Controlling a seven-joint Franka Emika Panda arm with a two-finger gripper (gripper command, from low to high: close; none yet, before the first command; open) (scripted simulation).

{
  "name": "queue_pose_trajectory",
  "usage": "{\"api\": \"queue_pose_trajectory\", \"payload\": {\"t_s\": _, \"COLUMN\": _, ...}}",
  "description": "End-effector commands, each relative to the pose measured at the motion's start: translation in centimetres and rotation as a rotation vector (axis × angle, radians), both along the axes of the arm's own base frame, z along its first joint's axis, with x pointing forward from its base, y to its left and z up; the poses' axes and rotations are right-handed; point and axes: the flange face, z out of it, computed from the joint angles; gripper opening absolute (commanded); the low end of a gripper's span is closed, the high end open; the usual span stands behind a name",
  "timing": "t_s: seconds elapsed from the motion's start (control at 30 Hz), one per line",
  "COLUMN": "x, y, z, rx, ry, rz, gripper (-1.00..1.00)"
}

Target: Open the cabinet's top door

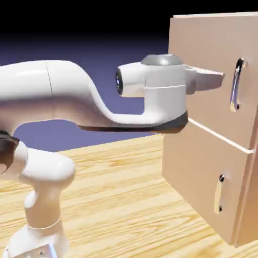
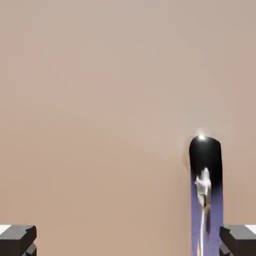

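Note:
The cabinet (image 1: 201, 166) of pale beige-pink wood stands at the right of the exterior view. Its top door (image 1: 211, 45) is the upper panel and looks shut, with a long shiny silver handle (image 1: 237, 84) standing upright on it. My gripper (image 1: 219, 79) points level at this door, its tips just left of the handle and apart from it. In the hand view the door's wood (image 2: 100, 90) fills the picture. The handle's upper end (image 2: 205, 180) shows at the lower right, just inside the right fingertip (image 2: 239, 240). The left fingertip (image 2: 17, 240) sits far across, so the gripper is open and holds nothing.
Below a pale seam lies the lower door (image 1: 196, 176) with its shorter handle (image 1: 219, 194). The cabinet rests on a light wooden table (image 1: 121, 201). My white arm (image 1: 60, 95) rises from the lower left and reaches across toward the cabinet.

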Motion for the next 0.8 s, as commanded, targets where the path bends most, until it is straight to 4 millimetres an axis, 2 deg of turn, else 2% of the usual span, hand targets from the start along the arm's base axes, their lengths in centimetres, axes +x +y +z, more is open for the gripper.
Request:
{"api": "queue_pose_trajectory", "payload": {"t_s": 0.0, "x": 0.3, "y": -0.7, "z": -0.5, "rx": 0.001, "ry": -0.001, "rz": -0.003, "gripper": 0.0}}
{"api": "queue_pose_trajectory", "payload": {"t_s": 0.1, "x": 1.1, "y": -2.7, "z": -2.0, "rx": 0.004, "ry": 0.0, "rz": -0.011, "gripper": 0.0}}
{"api": "queue_pose_trajectory", "payload": {"t_s": 0.13, "x": 1.1, "y": -2.7, "z": -2.0, "rx": 0.004, "ry": 0.0, "rz": -0.011, "gripper": 0.0}}
{"api": "queue_pose_trajectory", "payload": {"t_s": 0.3, "x": 6.0, "y": -2.5, "z": -2.0, "rx": 0.004, "ry": 0.0, "rz": -0.011, "gripper": 0.0}}
{"api": "queue_pose_trajectory", "payload": {"t_s": 0.33, "x": 6.1, "y": -2.5, "z": -2.0, "rx": 0.004, "ry": 0.0, "rz": -0.011, "gripper": 0.0}}
{"api": "queue_pose_trajectory", "payload": {"t_s": 0.37, "x": 6.1, "y": -2.5, "z": -2.0, "rx": 0.004, "ry": 0.0, "rz": -0.011, "gripper": -1.0}}
{"api": "queue_pose_trajectory", "payload": {"t_s": 0.4, "x": 6.1, "y": -2.5, "z": -2.0, "rx": 0.004, "ry": 0.0, "rz": -0.011, "gripper": -1.0}}
{"api": "queue_pose_trajectory", "payload": {"t_s": 0.77, "x": -1.0, "y": 0.2, "z": -2.0, "rx": 0.004, "ry": 0.0, "rz": -0.176, "gripper": -1.0}}
